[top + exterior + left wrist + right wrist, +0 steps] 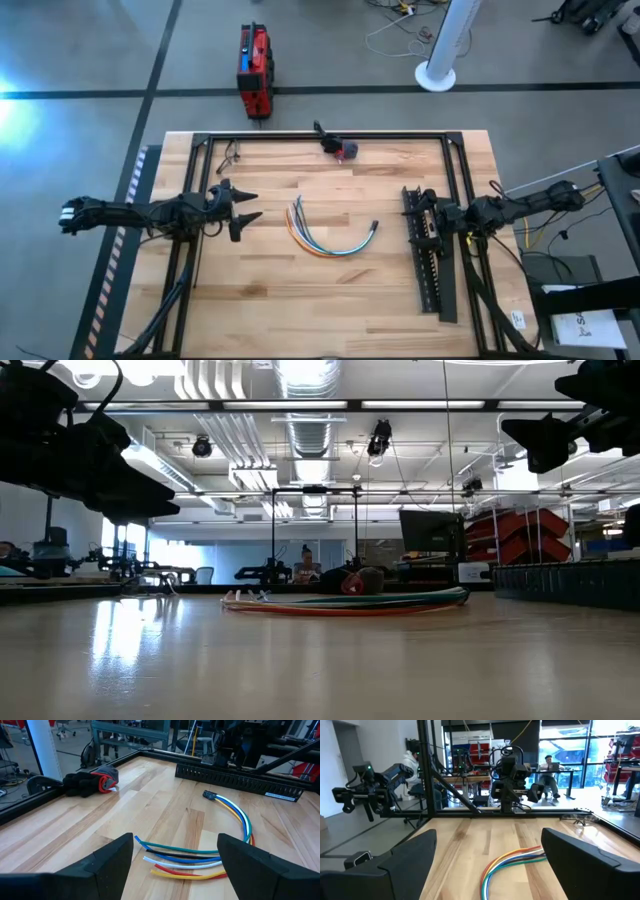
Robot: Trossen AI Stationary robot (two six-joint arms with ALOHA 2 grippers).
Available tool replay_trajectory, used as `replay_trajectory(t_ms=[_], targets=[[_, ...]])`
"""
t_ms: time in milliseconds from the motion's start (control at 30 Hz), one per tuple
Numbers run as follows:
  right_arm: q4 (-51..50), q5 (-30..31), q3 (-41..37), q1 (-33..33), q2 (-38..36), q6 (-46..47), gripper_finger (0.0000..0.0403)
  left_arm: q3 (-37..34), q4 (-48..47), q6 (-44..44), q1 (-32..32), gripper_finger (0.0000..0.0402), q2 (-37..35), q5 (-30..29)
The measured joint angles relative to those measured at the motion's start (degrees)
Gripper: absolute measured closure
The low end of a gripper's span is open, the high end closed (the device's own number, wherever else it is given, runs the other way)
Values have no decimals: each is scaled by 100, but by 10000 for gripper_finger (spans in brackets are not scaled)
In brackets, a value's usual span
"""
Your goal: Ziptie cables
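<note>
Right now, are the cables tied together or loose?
Loose: the cables fan apart at one end on the table, no tie around them.

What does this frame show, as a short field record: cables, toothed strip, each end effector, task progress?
cables: loose curved bundle lying flat mid-table, untied, nothing touching it
toothed strip: long black strip lying on the table's right side, under the right arm
left end effector: open, above the table left of the cables, holding nothing
right end effector: open, over the strip, apart from the cables
other item: dark and red object at the far edge
progress: no tie on the bundle yet
</note>
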Motion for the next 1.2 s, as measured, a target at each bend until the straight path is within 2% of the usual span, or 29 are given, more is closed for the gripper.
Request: replay_trajectory(t_ms=[400, 500, 733, 900, 1200], targets=[[1, -1, -1, -1, -2, 2, 55, 0, -2, 2, 0, 127, 2, -2], [52, -1, -2, 0, 0, 261, 55, 0, 0, 0, 0, 127, 0, 0], [1191, 2, -2, -2, -1, 433, 55, 0, -1, 1, 0, 127, 0, 0], [1649, -1, -2, -2, 37, 40, 55, 0, 0, 1, 0, 127, 0, -2], [1649, -2, -2, -2, 537, 899, 55, 0, -2, 2, 0, 127, 2, -2]])
